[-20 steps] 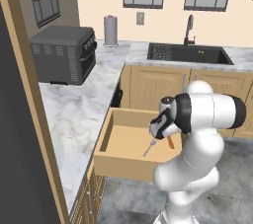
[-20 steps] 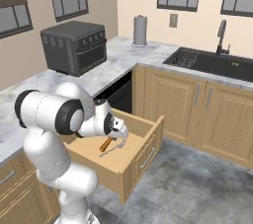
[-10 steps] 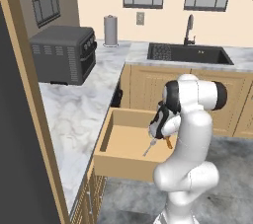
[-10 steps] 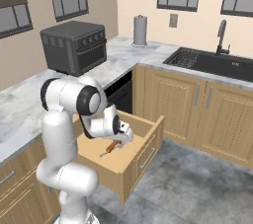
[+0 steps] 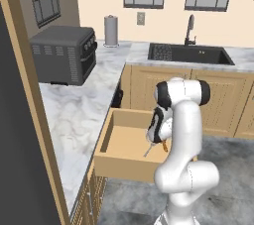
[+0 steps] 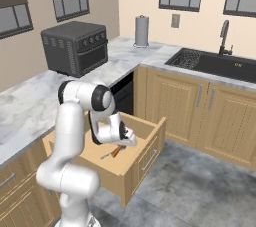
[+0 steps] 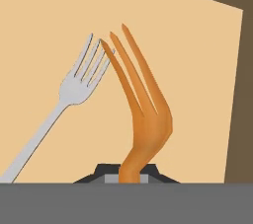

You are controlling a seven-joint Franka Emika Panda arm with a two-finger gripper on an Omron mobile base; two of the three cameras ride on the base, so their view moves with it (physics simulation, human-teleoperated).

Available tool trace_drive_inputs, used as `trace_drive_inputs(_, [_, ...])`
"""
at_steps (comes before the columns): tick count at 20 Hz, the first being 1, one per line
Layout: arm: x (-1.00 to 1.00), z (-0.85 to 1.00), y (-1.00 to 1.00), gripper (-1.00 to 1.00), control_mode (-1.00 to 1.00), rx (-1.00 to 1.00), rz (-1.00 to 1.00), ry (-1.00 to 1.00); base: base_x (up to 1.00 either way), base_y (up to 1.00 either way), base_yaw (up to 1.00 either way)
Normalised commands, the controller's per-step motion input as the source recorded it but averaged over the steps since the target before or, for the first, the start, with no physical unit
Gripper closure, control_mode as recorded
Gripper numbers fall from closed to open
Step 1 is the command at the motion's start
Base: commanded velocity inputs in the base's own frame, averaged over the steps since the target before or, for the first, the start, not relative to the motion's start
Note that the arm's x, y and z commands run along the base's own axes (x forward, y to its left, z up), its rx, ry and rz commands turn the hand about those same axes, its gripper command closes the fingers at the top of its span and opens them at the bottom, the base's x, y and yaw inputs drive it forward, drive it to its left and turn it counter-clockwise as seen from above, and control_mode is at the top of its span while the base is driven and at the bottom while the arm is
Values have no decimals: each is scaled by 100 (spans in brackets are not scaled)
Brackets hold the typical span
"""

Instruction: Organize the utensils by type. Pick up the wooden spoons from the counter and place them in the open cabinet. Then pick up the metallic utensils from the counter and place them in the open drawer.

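Your claw (image 7: 126,176) clenched on orange fork (image 7: 143,114) over open drawer (image 5: 119,142), silver fork (image 7: 74,90) lying just beside it, no legible writing, arm now more upright than before.

Honestly there's no readable text anywhere here. No brand on the toaster oven (image 6: 77,47), just plain knobs. The wall outlet plate (image 6: 175,20) is blank. A couple of tiny pale marks sit on the sink (image 6: 215,64) rim by the faucet, but they're too small to make out.
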Motion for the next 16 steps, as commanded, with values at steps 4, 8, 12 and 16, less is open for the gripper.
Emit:
trace_drive_inputs(4, [14,-60,-9,100,-100,0,0,0,0,0,0])
trace_drive_inputs(8, [5,-52,-13,100,-100,0,0,0,0,0,0])
trace_drive_inputs(12, [17,-45,-15,100,-100,0,0,0,0,0,0])
trace_drive_inputs(16, [34,-41,-29,100,-100,1,0,0,0,0,0])
